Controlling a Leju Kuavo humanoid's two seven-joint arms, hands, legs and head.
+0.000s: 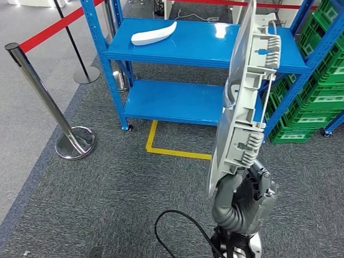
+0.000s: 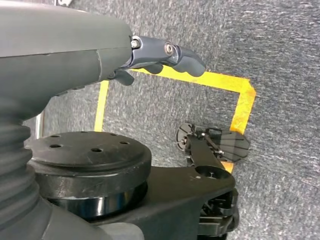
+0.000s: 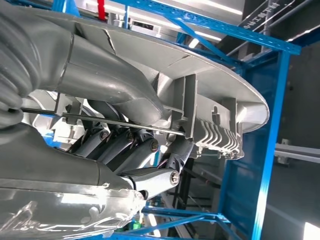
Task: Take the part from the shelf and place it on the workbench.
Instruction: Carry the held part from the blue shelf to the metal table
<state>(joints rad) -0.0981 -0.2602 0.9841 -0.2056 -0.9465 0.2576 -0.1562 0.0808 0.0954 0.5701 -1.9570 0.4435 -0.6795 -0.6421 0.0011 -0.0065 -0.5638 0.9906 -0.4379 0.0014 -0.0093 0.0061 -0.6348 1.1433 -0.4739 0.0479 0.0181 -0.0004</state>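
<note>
Right hand (image 1: 243, 201) grips the grey part (image 1: 247, 97), held upright, reaching from near the hand up past the top shelf (image 1: 194, 43). The part blocks the head view of the rack's right half. In the right wrist view the part (image 3: 211, 100) lies near the blue upright (image 3: 273, 140), with a gap between.

Top shelf: a white part (image 1: 154, 35) lies at its left; bare blue surface to the right of it. Lower shelf (image 1: 174, 102) shows bare surface.

Floor in front: grey carpet with yellow tape (image 1: 170, 148). A stanchion (image 1: 48, 102) stands at left, well apart from the rack. Green crates (image 1: 312, 97) crowd the rack's right side. A black cable (image 1: 178, 226) loops just beside the right arm.

Left hand (image 2: 162, 57) hangs over carpet, fingers (image 2: 188, 62) holding nothing.
</note>
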